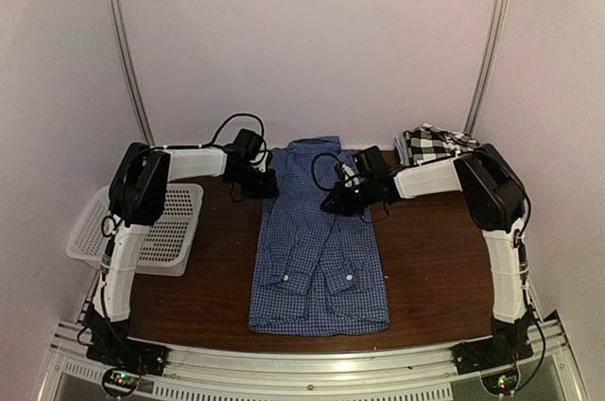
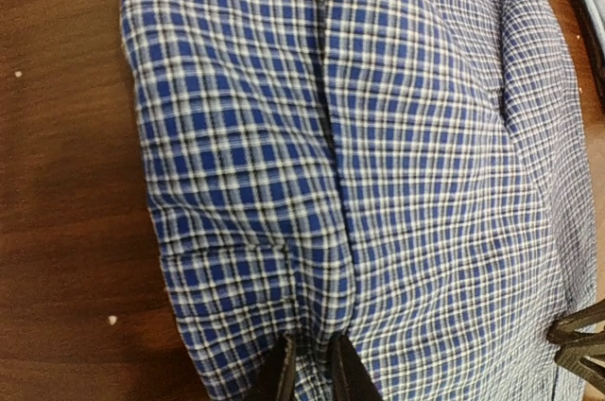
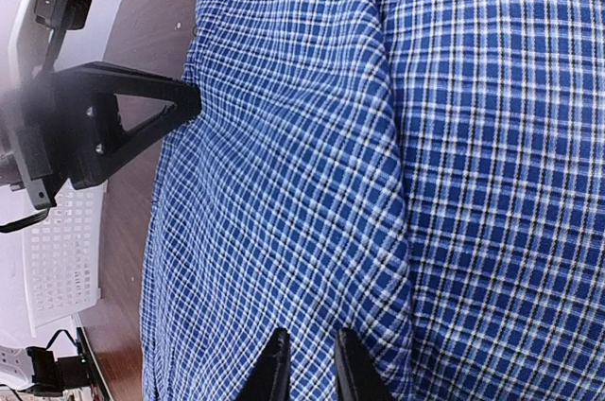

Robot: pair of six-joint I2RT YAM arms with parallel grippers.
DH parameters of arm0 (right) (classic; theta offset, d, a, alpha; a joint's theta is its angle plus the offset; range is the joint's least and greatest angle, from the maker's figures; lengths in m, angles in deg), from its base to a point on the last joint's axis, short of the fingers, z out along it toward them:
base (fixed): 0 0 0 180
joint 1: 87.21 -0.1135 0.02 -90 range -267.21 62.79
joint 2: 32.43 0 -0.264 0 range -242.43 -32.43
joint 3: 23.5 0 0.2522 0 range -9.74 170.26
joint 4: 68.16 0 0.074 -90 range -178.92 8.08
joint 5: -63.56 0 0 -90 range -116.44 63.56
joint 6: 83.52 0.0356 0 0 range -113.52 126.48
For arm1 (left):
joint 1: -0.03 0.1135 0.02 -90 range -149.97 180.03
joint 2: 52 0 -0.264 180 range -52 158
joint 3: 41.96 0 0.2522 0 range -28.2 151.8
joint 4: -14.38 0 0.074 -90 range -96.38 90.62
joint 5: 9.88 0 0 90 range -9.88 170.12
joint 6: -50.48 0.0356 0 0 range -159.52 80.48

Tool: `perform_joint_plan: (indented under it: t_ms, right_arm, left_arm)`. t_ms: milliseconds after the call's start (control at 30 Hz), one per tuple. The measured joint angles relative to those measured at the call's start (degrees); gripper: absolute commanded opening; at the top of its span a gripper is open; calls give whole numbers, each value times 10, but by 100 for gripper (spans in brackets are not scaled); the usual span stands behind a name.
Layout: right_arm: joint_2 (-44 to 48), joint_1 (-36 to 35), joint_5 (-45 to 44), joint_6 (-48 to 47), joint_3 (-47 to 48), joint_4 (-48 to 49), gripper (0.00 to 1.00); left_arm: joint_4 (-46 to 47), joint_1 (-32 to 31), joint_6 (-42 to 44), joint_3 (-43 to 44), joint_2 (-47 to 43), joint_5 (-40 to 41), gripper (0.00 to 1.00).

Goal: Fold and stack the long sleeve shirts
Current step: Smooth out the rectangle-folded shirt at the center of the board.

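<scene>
Nearest the arm bases, the blue checked shirt (image 1: 317, 269) lies flat on the brown table (image 1: 425, 278). It is folded into a long strip, with two white-buttoned cuffs (image 1: 288, 278) side by side below both sets of jaws. Further up the strip, the left gripper (image 2: 312, 377) sits at the shirt's left edge. Its jaws are slightly apart over a raised ridge of the blue cloth that runs straight into the gap between them. Across the strip from it, on the shirt's right side, the right gripper (image 3: 307, 371) also has narrow jaws with blue check filling the slit, and it is slightly open just over the same shirt. The white mesh basket (image 1: 175, 231) stands on the table outside the left jaws, apart from the shirt. Beyond the right jaws, at the far right corner, the black-and-white checked shirt (image 1: 430, 146) lies bunched up.
</scene>
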Motion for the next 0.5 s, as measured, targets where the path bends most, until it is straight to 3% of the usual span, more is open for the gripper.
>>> perform_joint_plan:
  t_ms: [500]
  right_arm:
    - [2, 0, -3, -4, -1, -23, 20]
  left_arm:
    - [-39, 5, 24, -12, -50, 25, 17]
